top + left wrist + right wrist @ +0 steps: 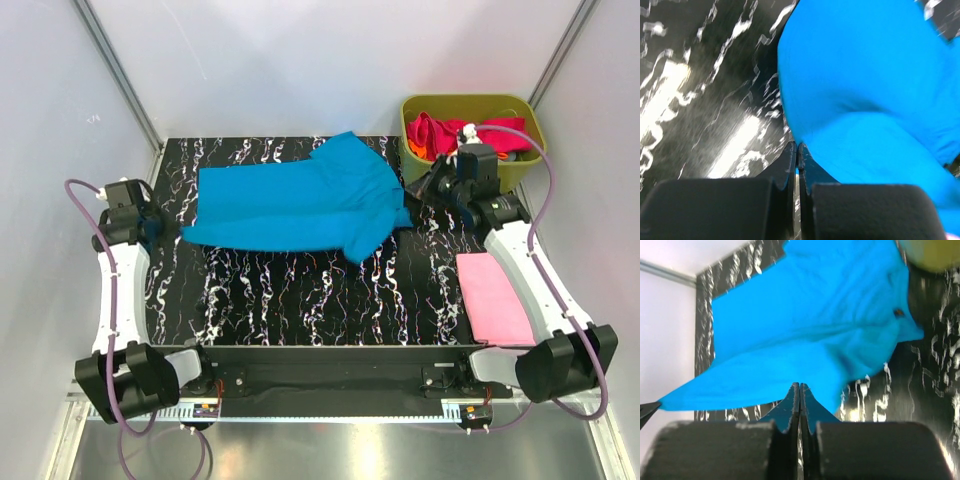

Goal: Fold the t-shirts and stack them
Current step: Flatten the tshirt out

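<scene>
A bright cyan-blue t-shirt (300, 205) lies spread over the back half of the black marbled table (320, 300). Its left corner is drawn out to a point at my left gripper (168, 228). In the left wrist view the gripper (798, 146) is shut with a sliver of the cyan shirt (865, 100) pinched between the tips. My right gripper (418, 188) is shut just off the shirt's right edge. In the right wrist view the gripper (800, 385) shows no cloth between the tips, with the shirt (805, 330) beyond them. A folded light pink shirt (492, 297) lies at the right.
An olive-green tub (520, 108) stands at the back right corner, behind my right gripper, holding red and magenta shirts (440, 132). The tub's edge shows in the right wrist view (935, 252). White walls close in the table on three sides.
</scene>
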### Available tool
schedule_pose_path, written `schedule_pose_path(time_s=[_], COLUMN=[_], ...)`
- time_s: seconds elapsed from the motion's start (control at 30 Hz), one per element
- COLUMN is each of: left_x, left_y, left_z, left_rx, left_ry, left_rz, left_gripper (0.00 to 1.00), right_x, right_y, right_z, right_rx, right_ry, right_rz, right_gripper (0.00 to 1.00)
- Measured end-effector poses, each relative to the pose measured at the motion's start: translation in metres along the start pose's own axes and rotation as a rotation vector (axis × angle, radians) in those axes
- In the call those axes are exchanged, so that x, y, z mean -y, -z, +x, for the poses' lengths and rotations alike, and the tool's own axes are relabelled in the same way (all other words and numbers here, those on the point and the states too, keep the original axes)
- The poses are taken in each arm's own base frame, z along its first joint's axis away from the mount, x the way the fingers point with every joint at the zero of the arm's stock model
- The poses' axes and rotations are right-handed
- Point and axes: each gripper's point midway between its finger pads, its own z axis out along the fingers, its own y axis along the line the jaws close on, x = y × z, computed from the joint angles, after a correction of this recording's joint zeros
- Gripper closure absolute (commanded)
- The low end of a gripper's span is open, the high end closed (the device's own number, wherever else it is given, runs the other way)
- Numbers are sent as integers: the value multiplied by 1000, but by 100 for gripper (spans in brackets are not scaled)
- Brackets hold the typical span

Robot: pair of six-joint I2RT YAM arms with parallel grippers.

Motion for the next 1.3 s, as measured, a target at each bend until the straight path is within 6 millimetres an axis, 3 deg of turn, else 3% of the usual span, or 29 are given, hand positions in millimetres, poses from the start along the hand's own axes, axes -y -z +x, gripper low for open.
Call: schedule_pose_path(time_s=[0.17,0.27,0.3,0.4,0.43,0.5,0.57,0.67,0.77,1.07,1.3], left_x=[-19,-24,-24,-27,-28,-33,-40,-50,-55,-57,-57], left_y=[-9,-12,-12,-15,-17,-23,-28,-36,-39,-47,-51], left_z=[28,34,34,36,38,45,55,71,78,79,78], left_rx=[-63,-79,-79,-78,-81,-93,-114,-149,-166,-174,-175], left_ry=[-5,-7,-8,-7,-6,-4,4,12,13,13,9], left_rz=[-43,-56,-57,-60,-63,-70,-83,-106,-117,-125,-125], left_gripper=[100,100,100,100,100,100,100,100,100,100,100], right_x=[22,34,41,63,73,86,99,116,119,139,138], right_y=[9,11,10,2,-7,-18,-27,-24,-24,-45,-58], right_z=[37,59,71,108,130,155,180,210,217,235,217], right_rx=[-63,-106,-130,-230,-307,-396,-475,-554,-571,-620,-568], right_ry=[-29,-47,-58,-94,-116,-149,-188,-243,-261,-197,-78], right_rz=[31,42,52,87,103,128,159,211,213,221,185], right_gripper=[100,100,84,67,61,55,42,43,55,49,55])
